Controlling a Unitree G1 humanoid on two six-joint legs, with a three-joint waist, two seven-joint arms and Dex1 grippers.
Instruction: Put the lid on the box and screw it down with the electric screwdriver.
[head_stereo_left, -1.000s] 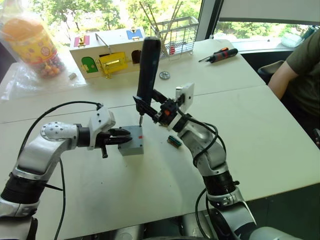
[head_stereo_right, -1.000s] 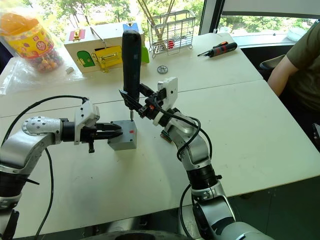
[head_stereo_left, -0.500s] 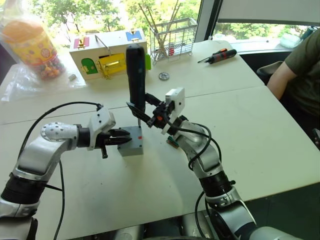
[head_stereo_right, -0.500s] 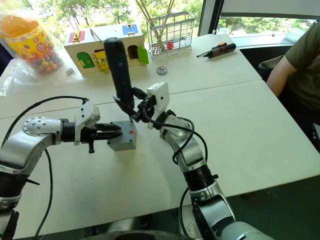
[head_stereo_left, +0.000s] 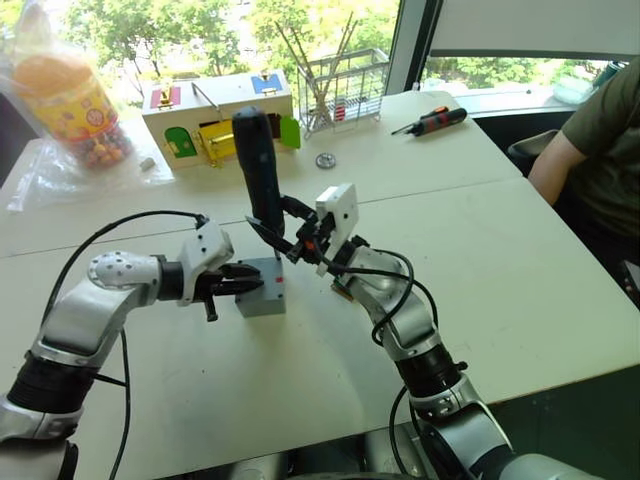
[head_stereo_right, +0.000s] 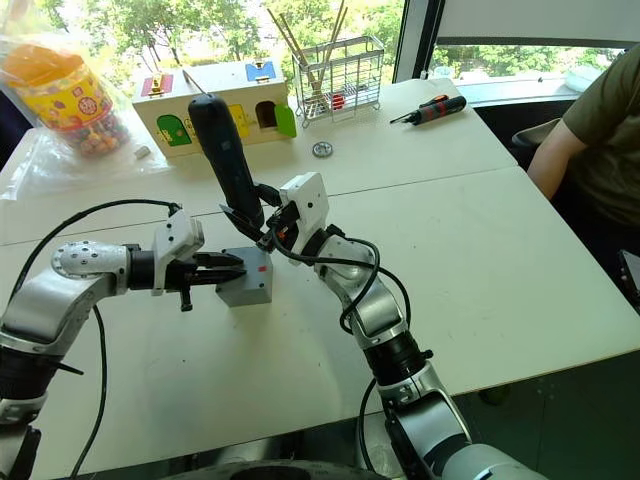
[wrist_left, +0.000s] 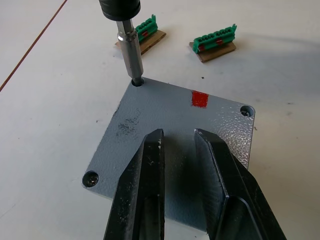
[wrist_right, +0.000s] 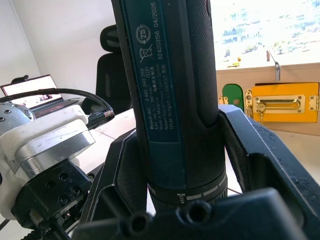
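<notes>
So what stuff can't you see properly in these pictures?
- Inside the box: hidden by the lid on top, every view.
- A screw under the electric screwdriver: its bit fills the corner hole, left wrist view.
- The lid's near corner: behind the left gripper's fingers, same view.
- The bit tip: cut off at the bottom edge behind the right gripper, right wrist view.

Office or lab workroom: white tables (head_stereo_left: 520, 250) pushed together by big windows (head_stereo_left: 200, 25) with trees outside, black office chair (wrist_right: 116, 65) and laptop (wrist_right: 30, 90) behind, person (head_stereo_left: 595, 150) seated at the table edge.
</notes>
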